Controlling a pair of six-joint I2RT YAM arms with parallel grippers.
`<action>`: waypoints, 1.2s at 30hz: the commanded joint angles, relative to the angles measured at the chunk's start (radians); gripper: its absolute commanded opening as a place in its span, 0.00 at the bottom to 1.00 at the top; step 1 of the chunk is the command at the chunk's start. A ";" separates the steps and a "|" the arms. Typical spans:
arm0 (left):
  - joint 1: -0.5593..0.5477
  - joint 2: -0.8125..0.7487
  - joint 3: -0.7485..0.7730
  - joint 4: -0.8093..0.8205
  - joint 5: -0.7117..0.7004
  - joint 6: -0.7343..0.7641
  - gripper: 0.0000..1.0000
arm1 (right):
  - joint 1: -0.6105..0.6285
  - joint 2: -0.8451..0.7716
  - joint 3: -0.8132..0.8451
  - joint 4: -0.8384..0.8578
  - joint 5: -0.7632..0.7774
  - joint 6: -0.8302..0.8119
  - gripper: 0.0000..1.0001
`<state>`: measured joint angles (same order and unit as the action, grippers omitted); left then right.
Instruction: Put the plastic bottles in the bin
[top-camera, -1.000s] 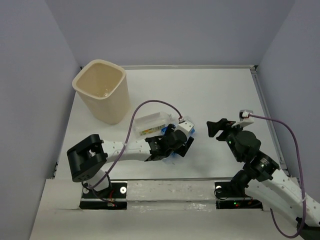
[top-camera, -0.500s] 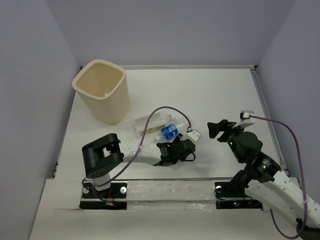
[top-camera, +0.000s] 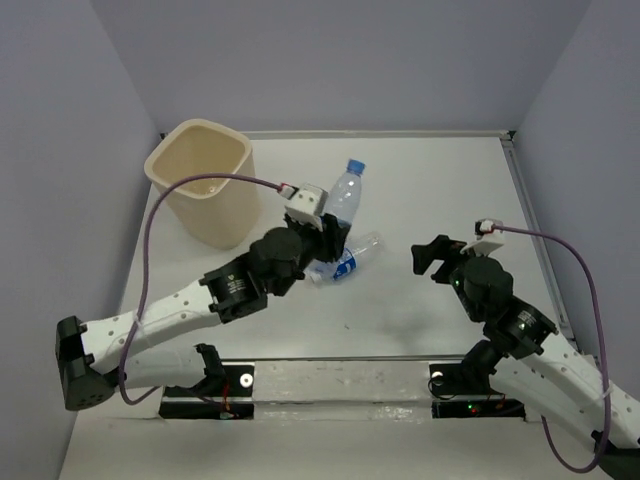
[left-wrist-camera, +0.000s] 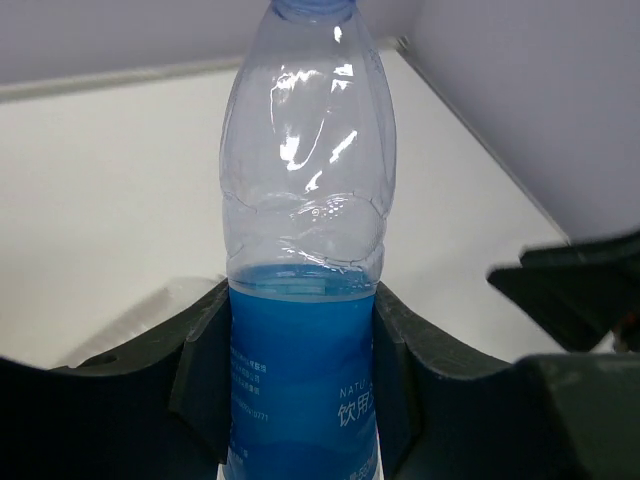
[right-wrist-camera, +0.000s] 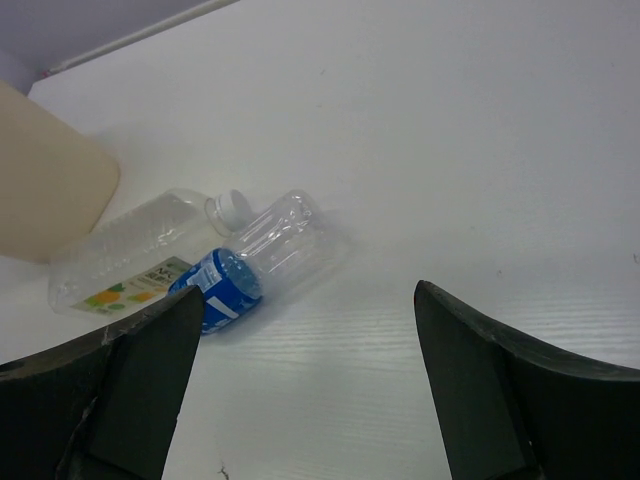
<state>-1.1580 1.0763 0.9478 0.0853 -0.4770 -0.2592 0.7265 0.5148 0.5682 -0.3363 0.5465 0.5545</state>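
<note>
A clear plastic bottle with a blue label and blue cap (top-camera: 344, 198) (left-wrist-camera: 305, 230) is held up off the table. My left gripper (top-camera: 333, 234) (left-wrist-camera: 300, 350) is shut on its labelled lower half. The cream bin (top-camera: 205, 180) (right-wrist-camera: 45, 185) stands to its left. A second blue-labelled bottle (top-camera: 352, 256) (right-wrist-camera: 265, 255) lies on the table just under and right of the left gripper. The squarish bottle with the yellow-green label (right-wrist-camera: 130, 265) lies beside it, hidden under my left arm in the top view. My right gripper (top-camera: 432, 256) (right-wrist-camera: 315, 400) hangs open and empty, right of the lying bottles.
The white table (top-camera: 440, 190) ends at a raised metal rail (top-camera: 530, 220) on the right and at the back wall. Grey-violet walls close in on three sides. A purple cable (top-camera: 200, 185) arcs from the left wrist over the bin's front.
My left arm has risen from low near the front edge and swung back toward the bin with the blue-labelled bottle in its grip. The right gripper's jaws have stayed open.
</note>
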 joint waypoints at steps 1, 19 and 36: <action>0.208 -0.088 0.118 0.057 -0.060 0.046 0.38 | -0.004 0.076 0.041 0.062 0.006 0.018 0.91; 0.969 0.217 0.312 0.349 0.005 0.221 0.41 | -0.004 0.375 -0.065 0.373 -0.175 0.102 0.94; 1.025 0.281 0.011 0.630 -0.054 0.265 0.96 | -0.004 0.668 0.027 0.427 -0.099 0.238 1.00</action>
<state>-0.1318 1.4151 1.0245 0.5560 -0.4816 0.0055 0.7265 1.0966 0.5152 0.0338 0.3752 0.7231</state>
